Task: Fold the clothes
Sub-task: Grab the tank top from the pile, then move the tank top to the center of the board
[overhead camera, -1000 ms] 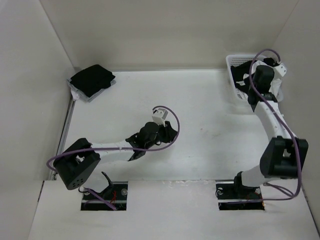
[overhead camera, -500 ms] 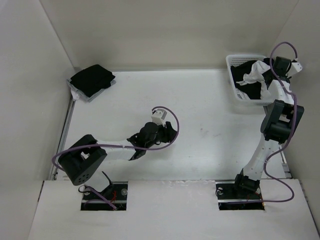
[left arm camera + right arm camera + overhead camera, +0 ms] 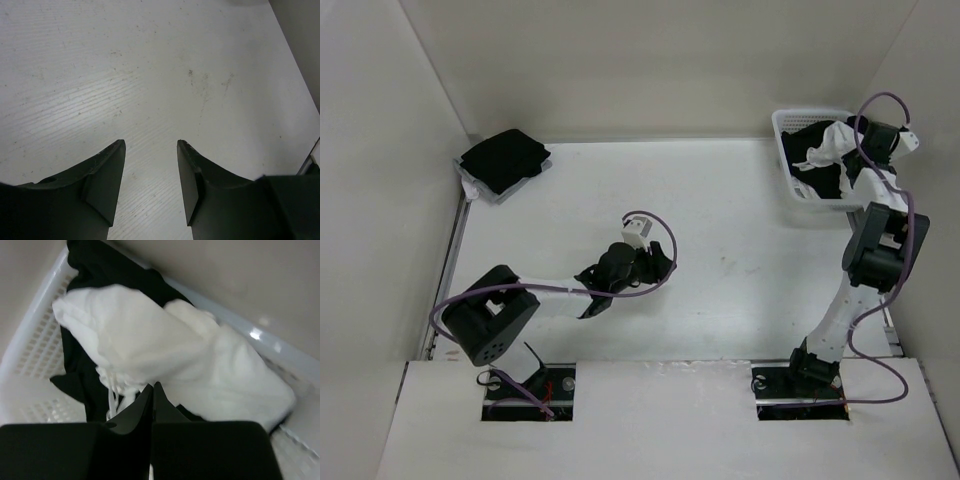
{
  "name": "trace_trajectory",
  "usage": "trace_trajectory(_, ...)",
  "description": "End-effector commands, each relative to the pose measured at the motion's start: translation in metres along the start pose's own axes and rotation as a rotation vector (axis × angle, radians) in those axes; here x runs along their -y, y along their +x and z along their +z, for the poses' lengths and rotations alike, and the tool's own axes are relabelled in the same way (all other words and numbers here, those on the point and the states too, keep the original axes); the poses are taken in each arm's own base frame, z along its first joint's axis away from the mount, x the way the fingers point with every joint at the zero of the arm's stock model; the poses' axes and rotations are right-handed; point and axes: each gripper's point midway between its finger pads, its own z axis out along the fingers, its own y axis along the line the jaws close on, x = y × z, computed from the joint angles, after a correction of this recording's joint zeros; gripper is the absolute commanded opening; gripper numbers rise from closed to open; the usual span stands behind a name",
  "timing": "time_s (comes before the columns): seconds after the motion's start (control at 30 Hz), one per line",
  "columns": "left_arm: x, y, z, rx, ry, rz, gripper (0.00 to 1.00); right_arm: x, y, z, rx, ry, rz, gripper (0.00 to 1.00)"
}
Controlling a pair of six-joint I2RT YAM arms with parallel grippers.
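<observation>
The right arm is reaching up to the far right corner, and the right gripper [image 3: 856,140] is hanging inside the white mesh basket [image 3: 783,150]. Its fingers [image 3: 135,415] are pressing fully together with no gap between the tips. The tips are sitting right at the lower bunched edge of the white garment [image 3: 828,145], beside the thin looped straps [image 3: 114,390]. Cannot tell whether any fabric is pinched between them.

The white garment is lying crumpled in the basket, on top of the black garments [image 3: 825,180]. It is spreading from the basket's middle toward the far right rim. No part of it is on the table [image 3: 720,190].

The left arm is stretching out low over the middle of the table. The left gripper [image 3: 660,264] is pointing toward the right side. Its fingers [image 3: 106,172] are standing well apart and holding nothing. In the left wrist view only bare, lightly scuffed tabletop is showing between them.

A folded black stack [image 3: 503,160] is sitting at the far left corner of the table, well apart from both grippers. It is resting on something pale, and what that is cannot be told.
</observation>
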Motion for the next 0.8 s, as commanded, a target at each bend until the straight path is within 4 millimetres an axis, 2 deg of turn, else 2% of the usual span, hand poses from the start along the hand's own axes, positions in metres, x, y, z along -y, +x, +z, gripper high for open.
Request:
trace_trajectory(0.0, 0.016, -0.018, 0.002, 0.054, 0.065, -0.019, 0.44, -0.079, -0.106, -0.114, 0.292, -0.288, 0.105, 0.00)
trace_trajectory(0.03, 0.016, -0.019, 0.001, 0.059, 0.067, -0.021, 0.44, -0.095, -0.113, -0.144, 0.313, -0.355, 0.112, 0.00)
trace_trajectory(0.13, 0.015, -0.025, -0.002, 0.078, 0.068, -0.029, 0.44, -0.133, -0.122, -0.214, 0.337, -0.524, 0.114, 0.01)
trace_trajectory(0.2, 0.013, -0.035, -0.006, 0.102, 0.065, -0.048, 0.44, -0.169, -0.121, -0.287, 0.333, -0.696, 0.100, 0.02)
trace_trajectory(0.27, 0.009, -0.044, -0.012, 0.125, 0.057, -0.073, 0.44, -0.186, -0.113, -0.324, 0.310, -0.790, 0.083, 0.03)
trace_trajectory(0.3, 0.002, -0.059, -0.021, 0.163, 0.045, -0.106, 0.44, -0.201, -0.096, -0.360, 0.260, -0.884, 0.056, 0.04)
trace_trajectory(0.33, 0.000, -0.061, -0.024, 0.170, 0.041, -0.114, 0.44, -0.207, -0.082, -0.379, 0.224, -0.934, 0.032, 0.04)
trace_trajectory(0.4, -0.015, -0.078, -0.041, 0.215, 0.008, -0.171, 0.44, -0.217, -0.034, -0.411, 0.106, -1.024, -0.024, 0.04)
trace_trajectory(0.47, -0.036, -0.093, -0.065, 0.281, -0.039, -0.232, 0.44, -0.217, 0.046, -0.443, -0.084, -1.108, -0.083, 0.05)
trace_trajectory(0.5, -0.041, -0.095, -0.070, 0.294, -0.049, -0.243, 0.44, -0.213, 0.079, -0.453, -0.156, -1.126, -0.099, 0.06)
trace_trajectory(0.53, -0.055, -0.100, -0.083, 0.324, -0.082, -0.269, 0.46, -0.205, 0.133, -0.469, -0.274, -1.144, -0.127, 0.08)
trace_trajectory(0.57, -0.066, -0.102, -0.092, 0.344, -0.113, -0.288, 0.47, -0.194, 0.175, -0.481, -0.364, -1.152, -0.154, 0.11)
trace_trajectory(0.6, -0.079, -0.103, -0.102, 0.360, -0.153, -0.307, 0.48, -0.185, 0.205, -0.489, -0.427, -1.148, -0.165, 0.17)
trace_trajectory(0.67, -0.107, -0.102, -0.119, 0.378, -0.242, -0.338, 0.50, -0.156, 0.276, -0.517, -0.585, -1.173, -0.232, 0.45)
trace_trajectory(0.7, -0.117, -0.100, -0.124, 0.375, -0.281, -0.344, 0.50, -0.142, 0.297, -0.525, -0.632, -1.171, -0.260, 0.54)
trace_trajectory(0.77, -0.129, -0.090, -0.129, 0.351, -0.328, -0.349, 0.49, -0.117, 0.313, -0.531, -0.669, -1.151, -0.285, 0.59)
